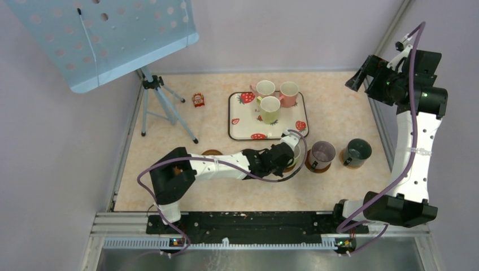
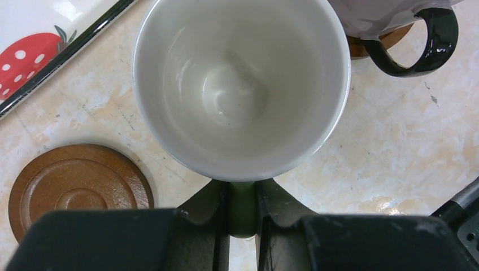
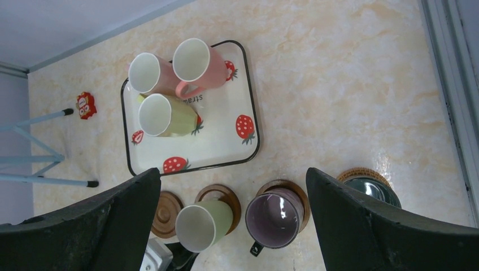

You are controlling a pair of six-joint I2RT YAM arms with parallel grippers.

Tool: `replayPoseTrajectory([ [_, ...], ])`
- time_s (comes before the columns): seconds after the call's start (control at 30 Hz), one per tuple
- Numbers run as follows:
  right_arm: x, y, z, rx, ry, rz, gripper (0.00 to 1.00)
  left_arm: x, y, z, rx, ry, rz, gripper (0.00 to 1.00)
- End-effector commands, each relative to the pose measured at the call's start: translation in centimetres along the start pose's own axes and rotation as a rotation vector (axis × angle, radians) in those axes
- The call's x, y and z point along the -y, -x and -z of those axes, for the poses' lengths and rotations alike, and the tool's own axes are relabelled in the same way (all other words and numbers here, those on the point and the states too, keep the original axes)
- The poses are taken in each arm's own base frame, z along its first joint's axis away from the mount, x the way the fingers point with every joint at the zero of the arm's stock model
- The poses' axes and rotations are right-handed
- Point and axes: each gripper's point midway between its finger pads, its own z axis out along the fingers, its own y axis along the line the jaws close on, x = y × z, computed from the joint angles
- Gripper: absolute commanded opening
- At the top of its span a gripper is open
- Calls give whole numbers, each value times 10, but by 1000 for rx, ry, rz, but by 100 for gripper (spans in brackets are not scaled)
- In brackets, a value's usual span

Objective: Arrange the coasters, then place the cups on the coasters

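One light green cup (image 2: 237, 84) is being held by its handle in the pinched left gripper (image 2: 243, 206), on the coaster (image 3: 225, 195) beside the purple cup (image 3: 275, 217). It is standing on the coaster and can be released. The right gripper (image 1: 358, 79) is hanging wide open, empty.

The table (image 2: 395, 158) looked like smooth, faintly glossy cream marble-pattern laminate, lightly scuffed; the light green cup (image 2: 237, 84) looked like glazed ceramic, its white inside shiny; the coaster (image 2: 79, 189) left of it seemed to be brown wood with a satin sheen on its rings; the purple-grey cup (image 3: 275, 217) had a glossy black handle; the dark green cup (image 3: 368, 187) was glossy too, on a rougher, woven-looking tan coaster (image 3: 361, 171); the tray (image 3: 220, 144) appeared smooth, glossy white with a black rim; the left gripper (image 2: 243, 190) and right gripper (image 3: 232, 172) had matt black plastic-looking fingers; the far-left perforated panel (image 1: 113, 39) looked like matt painted metal.
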Motion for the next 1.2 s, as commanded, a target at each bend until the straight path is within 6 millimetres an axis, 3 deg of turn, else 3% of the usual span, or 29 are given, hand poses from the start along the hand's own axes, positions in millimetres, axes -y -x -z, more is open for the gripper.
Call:
replayPoseTrajectory([
  [0.0, -5, 8, 14, 60, 18, 4, 98, 6, 41, 6, 135, 5, 39, 2],
  [0.2, -7, 6, 15, 61, 26, 5, 98, -6, 39, 10, 138, 56, 18, 3],
  [0.43, -8, 5, 14, 60, 33, -3, 98, -2, 31, 11, 119, 18, 24, 5],
  [0.73, -7, 4, 15, 59, 32, 0, 98, -5, 23, 8, 82, 5, 50, 35],
  [1.0, -7, 4, 15, 61, 35, 4, 98, -4, 21, 11, 64, 1, 46, 43],
  [1.17, -9, 4, 14, 61, 44, 4, 98, -6, 22, 22, 50, -7, 29, 55],
])
